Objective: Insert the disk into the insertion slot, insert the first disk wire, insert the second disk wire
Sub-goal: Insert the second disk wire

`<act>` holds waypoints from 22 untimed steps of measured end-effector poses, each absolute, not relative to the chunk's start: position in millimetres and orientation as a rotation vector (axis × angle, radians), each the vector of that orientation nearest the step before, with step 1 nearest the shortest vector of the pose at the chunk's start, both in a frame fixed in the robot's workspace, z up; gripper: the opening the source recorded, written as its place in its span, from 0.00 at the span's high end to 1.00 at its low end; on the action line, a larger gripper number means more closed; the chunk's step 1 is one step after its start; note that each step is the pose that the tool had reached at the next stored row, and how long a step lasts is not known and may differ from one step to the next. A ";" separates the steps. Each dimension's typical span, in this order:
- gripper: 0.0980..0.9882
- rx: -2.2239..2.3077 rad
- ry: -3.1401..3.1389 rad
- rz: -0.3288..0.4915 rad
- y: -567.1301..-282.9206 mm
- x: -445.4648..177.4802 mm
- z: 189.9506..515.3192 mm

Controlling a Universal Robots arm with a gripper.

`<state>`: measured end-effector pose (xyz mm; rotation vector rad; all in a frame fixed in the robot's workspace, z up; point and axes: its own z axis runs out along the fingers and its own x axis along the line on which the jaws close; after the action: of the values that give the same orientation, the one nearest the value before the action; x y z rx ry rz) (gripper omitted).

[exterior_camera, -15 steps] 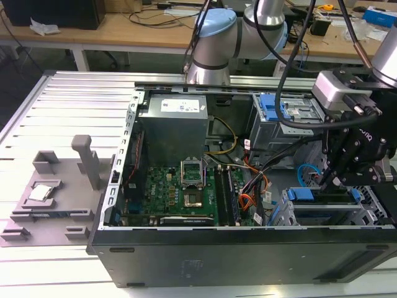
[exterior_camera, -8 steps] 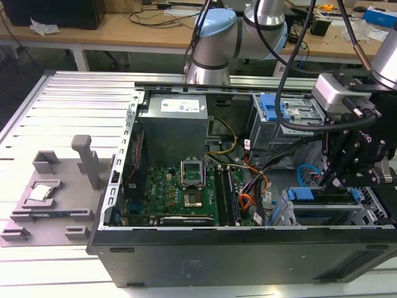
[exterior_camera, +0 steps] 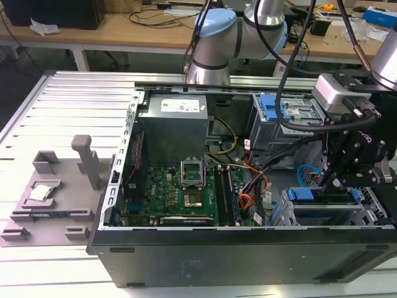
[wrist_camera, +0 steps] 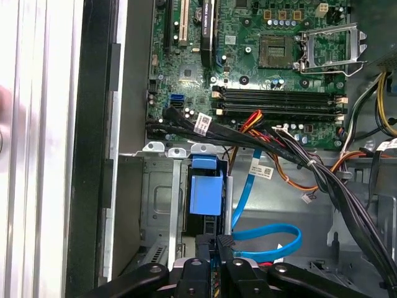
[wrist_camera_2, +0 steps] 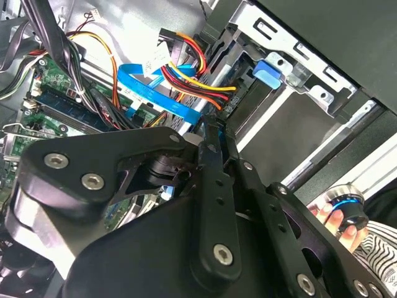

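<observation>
The disk sits in the insertion slot (exterior_camera: pixel 280 216) of the silver cage at the case's front corner, on the exterior view's right. Its blue carrier (exterior_camera: pixel 302 194) shows at the cage mouth, and its blue tab (wrist_camera: pixel 206 194) lies just beyond my fingertips. My gripper (exterior_camera: pixel 326 184) reaches down onto that end of the disk. Its fingers (wrist_camera: pixel 205 248) stand close together on the black connector (wrist_camera: pixel 222 239) of a blue disk wire (wrist_camera: pixel 273 231). In the second wrist view the gripper (wrist_camera_2: pixel 216 124) points at a black plug with red, yellow and orange wires (wrist_camera_2: pixel 198 77).
Thick black cable bundles (wrist_camera: pixel 298 161) and orange wires cross between the motherboard (exterior_camera: pixel 186 192) and the cage. A second cage with a blue latch (exterior_camera: pixel 270 108) stands behind. A grey fixture (exterior_camera: pixel 56 192) lies on the table outside the case. A person's hand (wrist_camera_2: pixel 338 217) is beside the case.
</observation>
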<state>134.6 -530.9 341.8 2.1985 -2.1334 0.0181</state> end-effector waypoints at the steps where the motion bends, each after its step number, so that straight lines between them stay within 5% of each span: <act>1: 0.93 2.200 -2.133 0.018 -530.9 134.6 342.5; 22: 0.93 2.211 -2.125 0.009 -531.3 135.2 340.1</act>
<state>135.2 -531.3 340.1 2.2112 -2.1254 0.0094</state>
